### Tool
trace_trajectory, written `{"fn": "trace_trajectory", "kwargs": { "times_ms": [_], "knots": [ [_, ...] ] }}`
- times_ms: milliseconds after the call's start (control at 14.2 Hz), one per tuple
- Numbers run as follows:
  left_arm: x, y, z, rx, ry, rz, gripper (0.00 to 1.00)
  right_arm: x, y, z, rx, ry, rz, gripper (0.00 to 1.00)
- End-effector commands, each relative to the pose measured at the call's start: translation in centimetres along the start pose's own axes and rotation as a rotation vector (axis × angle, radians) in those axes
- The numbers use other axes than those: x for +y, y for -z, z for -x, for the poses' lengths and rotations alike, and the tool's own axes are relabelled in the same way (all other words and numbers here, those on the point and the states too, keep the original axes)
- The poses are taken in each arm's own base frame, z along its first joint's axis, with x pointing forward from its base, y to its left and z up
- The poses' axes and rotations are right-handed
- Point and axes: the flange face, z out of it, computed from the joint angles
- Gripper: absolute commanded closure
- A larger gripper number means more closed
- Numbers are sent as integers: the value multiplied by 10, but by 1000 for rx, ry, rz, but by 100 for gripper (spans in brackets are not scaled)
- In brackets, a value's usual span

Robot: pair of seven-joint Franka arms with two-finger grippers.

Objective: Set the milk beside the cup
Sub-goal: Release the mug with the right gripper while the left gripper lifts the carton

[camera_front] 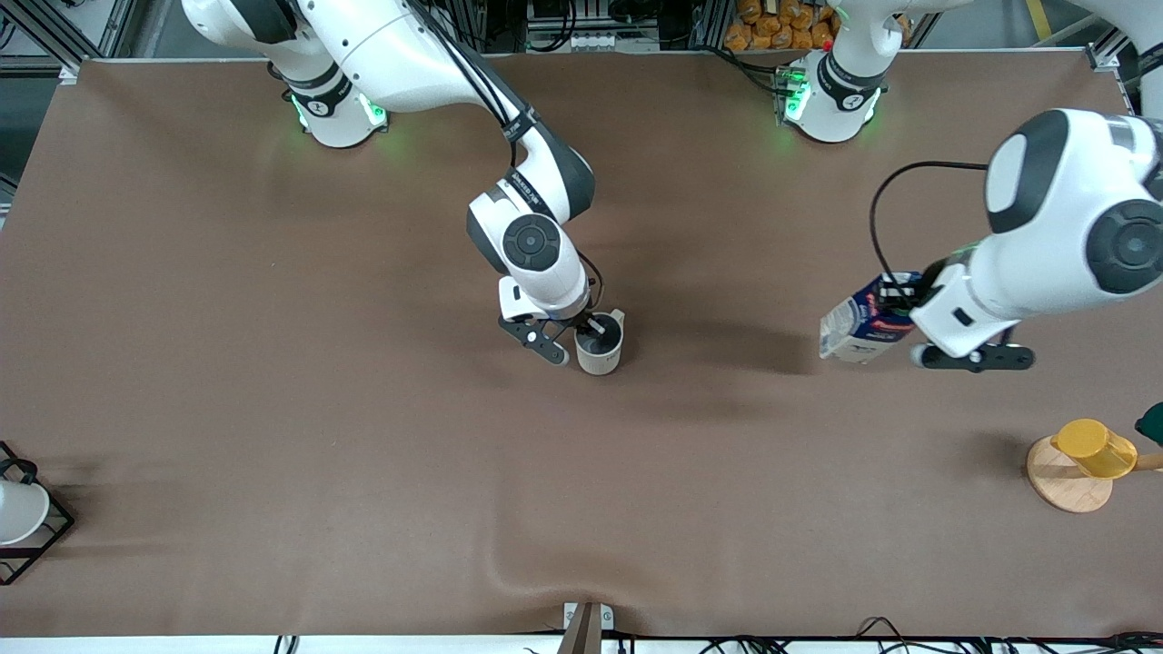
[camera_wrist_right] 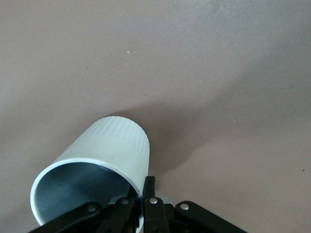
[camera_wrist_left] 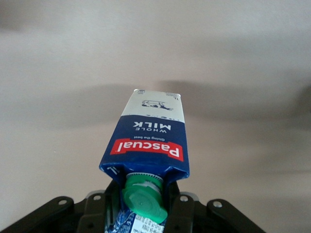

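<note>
The right gripper is at the cup, its fingers pinching the mug's rim wall, one finger inside the grey interior and the other outside. In the right wrist view the cup shows a ribbed band near its base and a hollow that looks bare (nothing can be seen in it), with the fingers closed on the rim. The cup stands on the brown table about midway between its two ends.

The left gripper holds the milk tilted above the table, well apart from the cup, toward the left arm's end. In the left wrist view the carton hangs out from the gripper, clamped at its gable top; its green cap sits on, right between the fingers, and the red label band and the whitish end point away from the hand.

Nearer to the front camera than the left gripper, a yellow cup lies on a round wooden base. At the right arm's end of the table, a white cup sits in a black wire rack.
</note>
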Motion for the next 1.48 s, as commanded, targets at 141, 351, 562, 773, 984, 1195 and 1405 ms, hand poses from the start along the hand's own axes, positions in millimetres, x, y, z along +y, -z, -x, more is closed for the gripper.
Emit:
{"fn": "trace_trajectory", "kwargs": {
  "times_ms": [141, 351, 562, 773, 984, 1195, 1405],
  "knots": [
    [18, 9, 13, -22, -7, 11, 64, -9, 4, -10, 21, -17, -4, 23],
    [47, 6, 21, -37, -3, 6, 64, -15, 31, -15, 3, -11, 26, 0],
    [78, -7, 31, -68, -23, -6, 64, -8, 98, -26, -45, 18, 92, 0],
    [119, -19, 40, -84, -24, -13, 64, 25, 186, -53, -135, 99, 122, 0],
    [184, -37, 53, -77, 22, -17, 64, 71, 246, -102, -178, 184, 152, 0],
    [245, -62, 65, -80, 108, -2, 64, 133, 271, -179, -157, 235, 181, 0],
    [304, -78, 81, -70, 58, -5, 64, 203, 269, -265, -173, 405, 153, 0]
  ]
}}
